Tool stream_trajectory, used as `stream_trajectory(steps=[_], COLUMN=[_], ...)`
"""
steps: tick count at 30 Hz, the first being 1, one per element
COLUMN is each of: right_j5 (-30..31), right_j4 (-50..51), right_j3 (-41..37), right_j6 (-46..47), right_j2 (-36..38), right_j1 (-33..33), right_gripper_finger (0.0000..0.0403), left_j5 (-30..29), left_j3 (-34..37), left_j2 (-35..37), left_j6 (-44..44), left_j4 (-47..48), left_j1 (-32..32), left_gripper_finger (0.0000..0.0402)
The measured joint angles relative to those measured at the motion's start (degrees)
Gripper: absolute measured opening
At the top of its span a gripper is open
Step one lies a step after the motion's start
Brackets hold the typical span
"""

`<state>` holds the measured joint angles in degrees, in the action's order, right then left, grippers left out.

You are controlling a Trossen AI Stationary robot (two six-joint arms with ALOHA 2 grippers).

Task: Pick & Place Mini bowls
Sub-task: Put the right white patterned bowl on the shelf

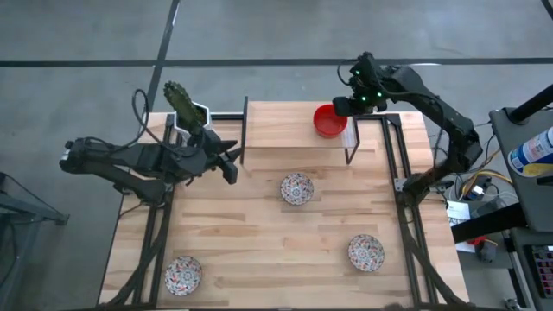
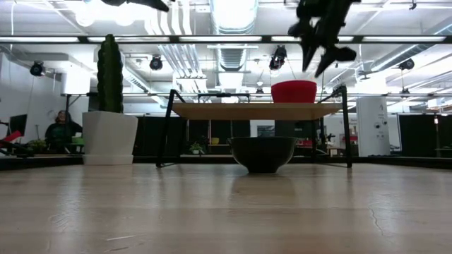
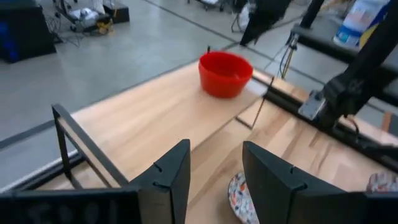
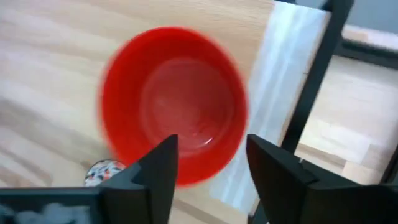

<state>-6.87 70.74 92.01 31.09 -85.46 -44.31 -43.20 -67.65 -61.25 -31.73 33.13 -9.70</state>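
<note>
Red mini bowl point(image 1: 328, 120): plain glossy red, upright, apparently empty; upper centre-right of the high view, on the raised wooden shelf point(image 1: 294, 125) near its right end.

Floral mini bowls, three, white with multicolour pattern, upright on the table, well apart: one at frame centre point(image 1: 296, 187), one lower right point(image 1: 365, 251), one lower left point(image 1: 183, 274).

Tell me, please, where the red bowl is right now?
In the high view, the red bowl sits on the raised wooden shelf, at its right end, beside the open right gripper.
</note>
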Motion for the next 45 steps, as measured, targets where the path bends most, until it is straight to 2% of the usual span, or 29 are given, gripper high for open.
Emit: stream_trajectory(steps=[4, 8, 12, 17, 23, 30, 36, 40, 45], right_j5=[6.6, 14.3, 15.2, 15.4, 10.2, 4.0, 2.1, -1.0, -1.8], right_j4=[-3.3, -8.1, -9.5, -7.5, -5.6, 0.6, 5.7, 8.2, 10.6], right_j3=[-0.4, -0.9, -1.0, -1.4, -1.7, -3.9, -6.0, -8.6, -13.3], right_j6=[-2.1, -5.3, -6.0, -4.7, 4.1, 16.6, 21.7, 22.6, 27.2], right_j2=[4.6, 7.7, 8.3, 8.2, 7.5, 7.5, 7.5, 7.5, 7.5], right_j1=[5.3, 11.7, 16.0, 19.4, 22.9, 30.6, 42.1, 50.6, 61.2], right_gripper_finger=[0.0212, 0.0216, 0.0215, 0.0215, 0.0214, 0.0215, 0.0215, 0.0215, 0.0216], left_j5=[0.8, 1.1, 2.7, 5.6, 8.8, 18.1, 23.5, 26.1, 28.2], left_j3=[2.8, 5.1, 5.8, 5.9, 5.9, 6.0, 6.1, 6.1, 6.1], left_j2=[0.0, 0.0, 0.0, 0.0, 0.0, 0.0, -0.7, -1.1, -1.2], left_j6=[-0.9, -1.7, -7.1, -8.9, -13.7, -16.2, -14.9, -14.6, -14.1], left_j4=[-0.1, -0.1, -0.3, -2.8, -6.0, -6.0, -5.7, -5.7, -5.7], left_j1=[0.1, 1.2, 2.7, 3.8, 4.3, 4.8, 4.5, 4.5, 4.5], left_gripper_finger=[0.0139, 0.0139, 0.0139, 0.0139, 0.0139, 0.0139, 0.0139, 0.0139, 0.0139])
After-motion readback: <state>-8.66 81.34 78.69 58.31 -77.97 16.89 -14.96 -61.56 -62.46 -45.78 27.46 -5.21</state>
